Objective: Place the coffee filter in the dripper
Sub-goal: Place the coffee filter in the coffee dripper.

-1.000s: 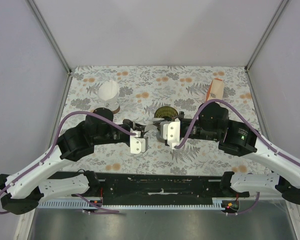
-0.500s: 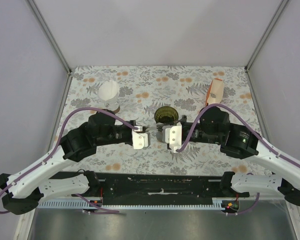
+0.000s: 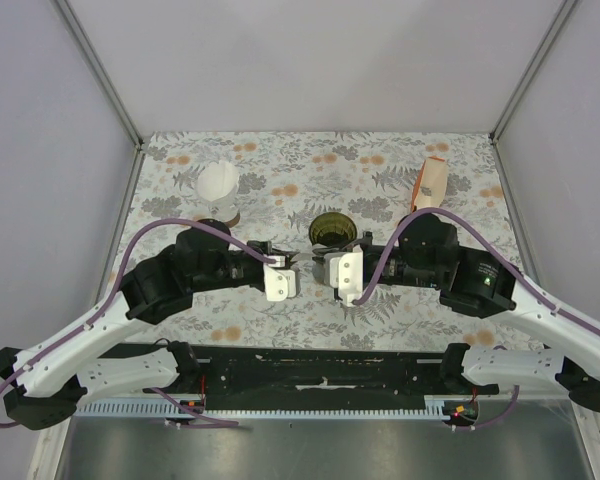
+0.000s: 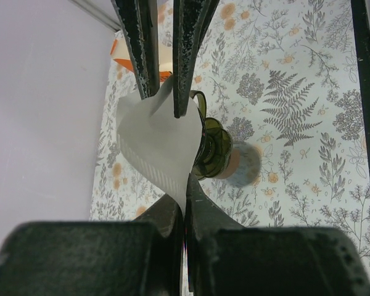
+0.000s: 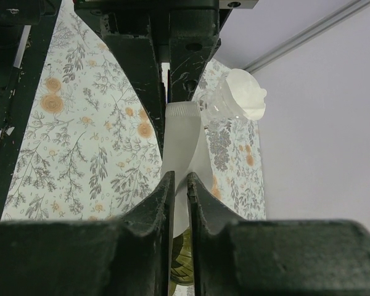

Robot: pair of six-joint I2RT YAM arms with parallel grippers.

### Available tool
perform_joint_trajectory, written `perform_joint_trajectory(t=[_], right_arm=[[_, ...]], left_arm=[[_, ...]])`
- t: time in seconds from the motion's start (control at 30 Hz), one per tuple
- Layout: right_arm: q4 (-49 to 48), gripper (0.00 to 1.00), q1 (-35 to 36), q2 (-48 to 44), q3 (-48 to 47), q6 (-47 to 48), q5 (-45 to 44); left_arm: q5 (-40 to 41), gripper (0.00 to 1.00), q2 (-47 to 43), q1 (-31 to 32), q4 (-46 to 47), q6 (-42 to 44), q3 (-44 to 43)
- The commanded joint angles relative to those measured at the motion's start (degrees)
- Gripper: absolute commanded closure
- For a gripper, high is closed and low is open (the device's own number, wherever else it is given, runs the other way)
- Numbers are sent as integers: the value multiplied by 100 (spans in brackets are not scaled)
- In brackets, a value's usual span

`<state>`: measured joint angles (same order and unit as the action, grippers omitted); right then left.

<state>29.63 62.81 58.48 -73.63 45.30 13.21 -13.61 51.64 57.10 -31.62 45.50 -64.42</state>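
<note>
The coffee filter [image 4: 154,142] is a white paper fan held in the air between my two grippers, just in front of the dripper [image 3: 333,229]. My left gripper [image 4: 185,185] is shut on one edge of it. At the opposite edge, my right gripper [image 5: 179,179] has its jaws a narrow gap apart, with the paper [image 5: 182,142] standing loose between them. In the top view the left gripper [image 3: 296,262] and right gripper [image 3: 318,263] meet tip to tip. The dark olive dripper [image 4: 213,148] stands upright on the floral cloth, partly hidden behind the filter.
A clear glass jar [image 3: 220,188] topped with white filters stands at the back left. An orange and peach packet [image 3: 432,180] lies at the back right. Purple walls and metal posts close in the table [image 3: 280,170] on three sides.
Both grippers have shifted only slightly with the filter, uncovering a little more of the dripper in the top view. The right jaws have parted slightly.
</note>
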Motion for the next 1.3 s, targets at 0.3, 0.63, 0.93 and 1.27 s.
perform_joint_trajectory(t=[0.3, 0.63, 0.93, 1.27], right_arm=[[-317, 75, -14, 67, -134, -21, -258], [-352, 100, -14, -134, 102, 5, -477], [-502, 100, -14, -302, 691, 532, -838], [113, 100, 47, -100, 639, 963, -715]], left_arm=[[16, 98, -5, 205, 24, 837, -79], [376, 96, -22, 240, 182, 356, -79], [-159, 41, 30, 56, -213, -1269, -184], [-1309, 41, 1084, -1042, -1083, -3703, -1896]])
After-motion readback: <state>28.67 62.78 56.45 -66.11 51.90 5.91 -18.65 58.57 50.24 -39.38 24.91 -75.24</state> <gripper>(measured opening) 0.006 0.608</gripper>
